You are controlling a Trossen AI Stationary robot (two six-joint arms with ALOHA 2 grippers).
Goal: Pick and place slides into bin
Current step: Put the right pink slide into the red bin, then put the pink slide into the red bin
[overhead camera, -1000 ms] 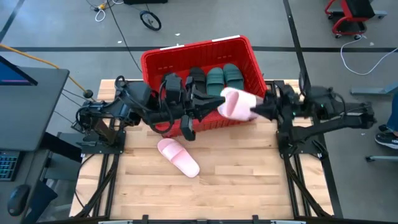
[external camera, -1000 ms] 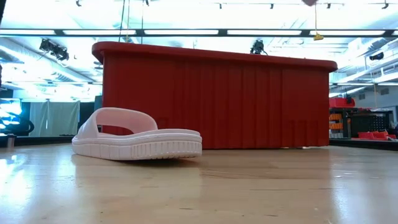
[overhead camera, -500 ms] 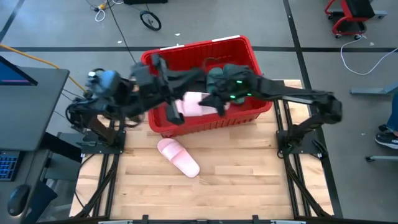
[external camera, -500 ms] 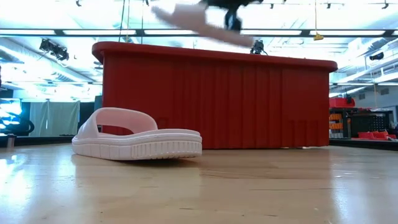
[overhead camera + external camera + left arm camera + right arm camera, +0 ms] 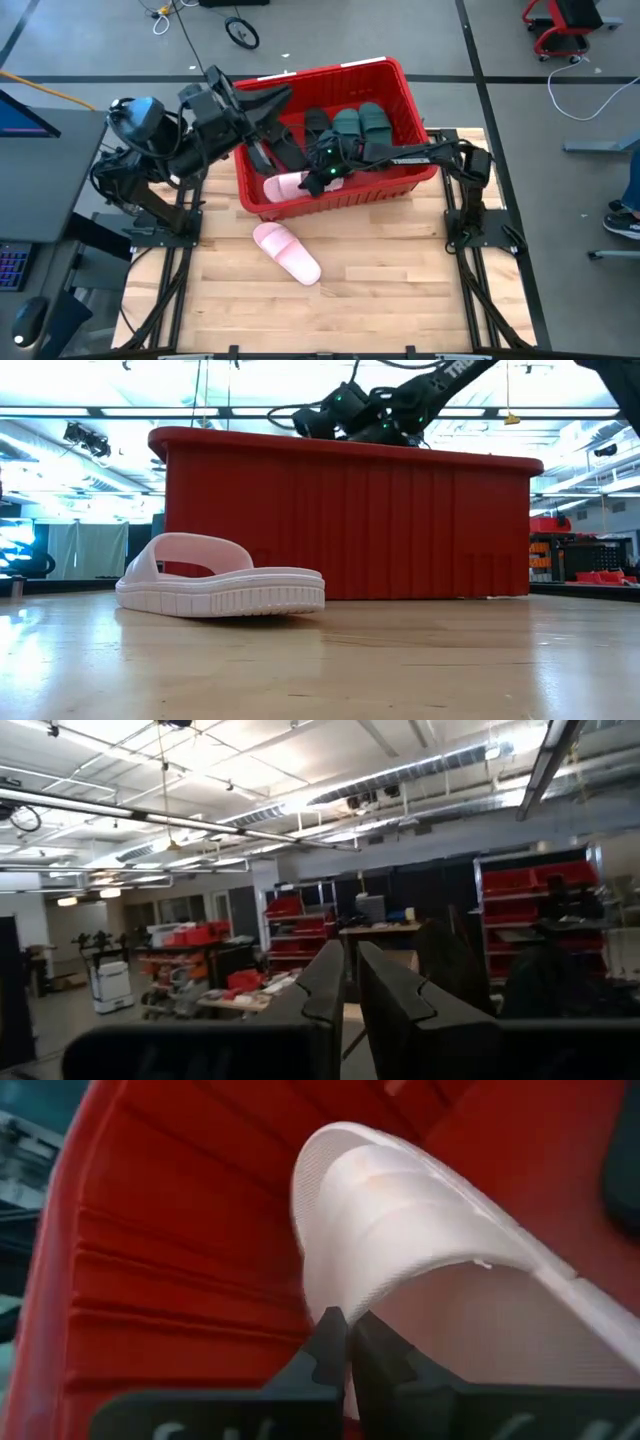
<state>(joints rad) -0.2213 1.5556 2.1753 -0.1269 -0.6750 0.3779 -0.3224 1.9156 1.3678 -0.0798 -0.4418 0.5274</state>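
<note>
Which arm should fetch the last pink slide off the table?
Left, probably. The left gripper is raised and empty, while the right gripper is in the bin, pinching a pink slide. The remaining slide lies left of centre.

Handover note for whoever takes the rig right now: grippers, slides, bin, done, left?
Right gripper: inside the bin, jaws pinched on the strap of a pale pink slide, which lies at the bin's near-left corner. Not released yet.
Left gripper: raised over the bin's left rim, jaws shut, holding nothing.
In the bin: black slides, green slides, plus that pink one.
Done: five slides are in.
Left: open the right jaws and withdraw, then pick the second pink slide off the table in front of the bin and place it.
</note>
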